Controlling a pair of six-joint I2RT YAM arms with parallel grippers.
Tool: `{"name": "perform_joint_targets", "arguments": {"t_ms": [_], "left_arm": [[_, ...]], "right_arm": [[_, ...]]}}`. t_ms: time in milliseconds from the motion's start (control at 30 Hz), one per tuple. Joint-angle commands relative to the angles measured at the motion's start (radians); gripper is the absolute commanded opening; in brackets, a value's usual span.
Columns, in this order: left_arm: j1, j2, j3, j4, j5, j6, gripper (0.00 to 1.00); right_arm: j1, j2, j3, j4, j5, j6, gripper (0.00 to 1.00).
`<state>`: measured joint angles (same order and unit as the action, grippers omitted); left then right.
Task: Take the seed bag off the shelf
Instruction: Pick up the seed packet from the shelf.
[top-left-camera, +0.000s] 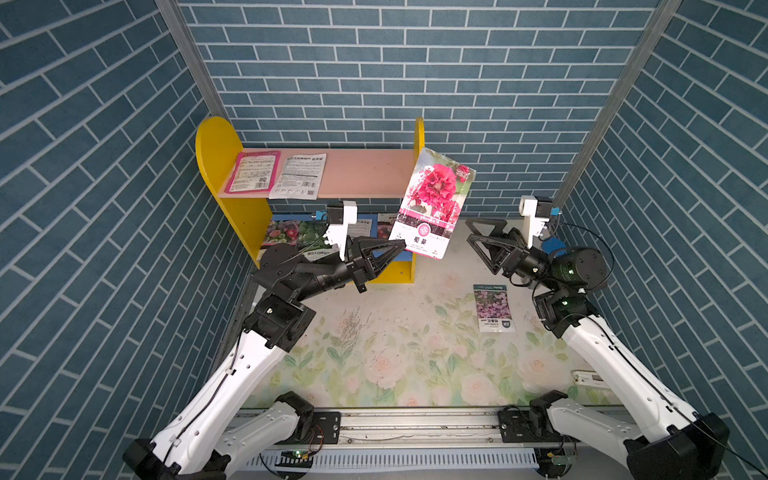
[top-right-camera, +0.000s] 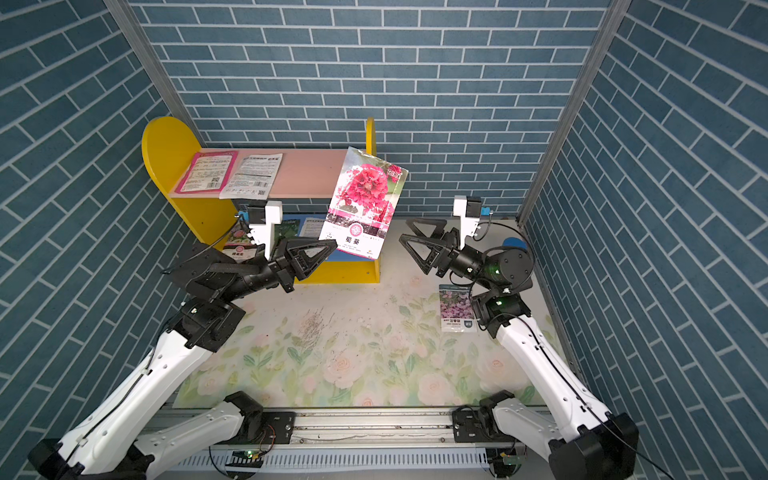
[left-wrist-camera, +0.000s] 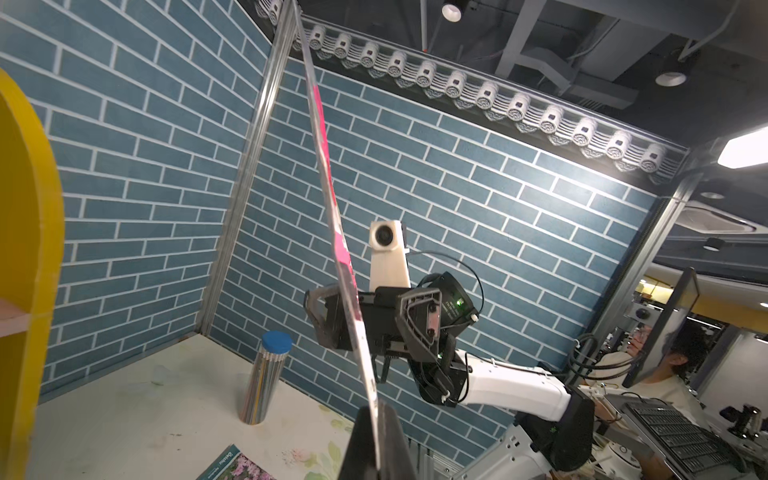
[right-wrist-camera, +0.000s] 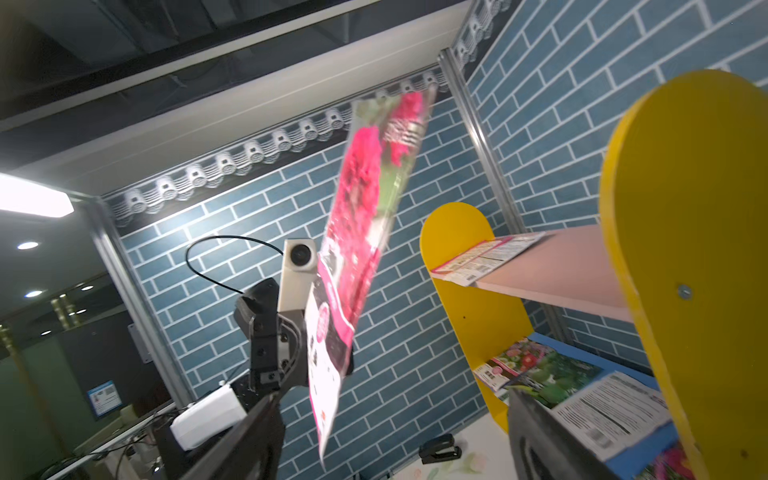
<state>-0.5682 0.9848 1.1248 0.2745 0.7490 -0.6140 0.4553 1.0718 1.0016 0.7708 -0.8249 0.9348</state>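
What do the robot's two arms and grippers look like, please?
Both the left arm and right arm have white shells on the long links, with black joints and wrists. A thin black cable runs along each. The left gripper and right gripper are black, triangular and open-framed. Each wrist carries a white camera mount.
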Motion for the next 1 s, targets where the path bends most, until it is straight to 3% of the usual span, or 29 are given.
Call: {"name": "perform_joint_targets", "arguments": {"t_ms": [0,67,200,367,500,567,633,800,833,967], "left_arm": [[-0.035,0.006,-0.007,0.079,-0.045,0.026,0.00],[-0.050,0.014,-0.010,0.087,-0.049,0.026,0.00],[-0.071,0.024,-0.010,0.096,-0.058,0.031,0.00],[-0.081,0.026,-0.004,0.092,-0.057,0.034,0.00],[-0.087,0.041,0.013,0.047,-0.058,0.051,0.00],[-0.088,0.060,0.038,-0.013,-0.067,0.072,0.09],[-0.089,0.079,0.064,-0.079,-0.081,0.091,0.25],[-0.089,0.101,0.162,-0.341,-0.225,0.221,0.96],[-0.089,0.098,0.170,-0.374,-0.248,0.244,1.00],[-0.089,0.067,0.196,-0.525,-0.355,0.325,1.00]], "right_arm": [[0.033,0.014,0.062,0.121,-0.035,0.050,0.82],[0.044,0.024,0.076,0.124,-0.037,0.052,0.76],[0.054,0.033,0.080,0.124,-0.036,0.047,0.52],[0.056,0.033,0.080,0.104,-0.019,0.032,0.31],[0.057,0.031,0.081,0.102,-0.012,0.031,0.09],[0.057,0.026,0.079,0.099,-0.007,0.024,0.00],[0.057,0.010,0.074,0.052,0.022,-0.010,0.00],[0.054,-0.058,0.071,-0.226,0.069,-0.176,0.00],[0.053,-0.075,0.066,-0.283,0.078,-0.206,0.00],[0.045,-0.170,0.003,-0.503,0.127,-0.312,0.00]]}}
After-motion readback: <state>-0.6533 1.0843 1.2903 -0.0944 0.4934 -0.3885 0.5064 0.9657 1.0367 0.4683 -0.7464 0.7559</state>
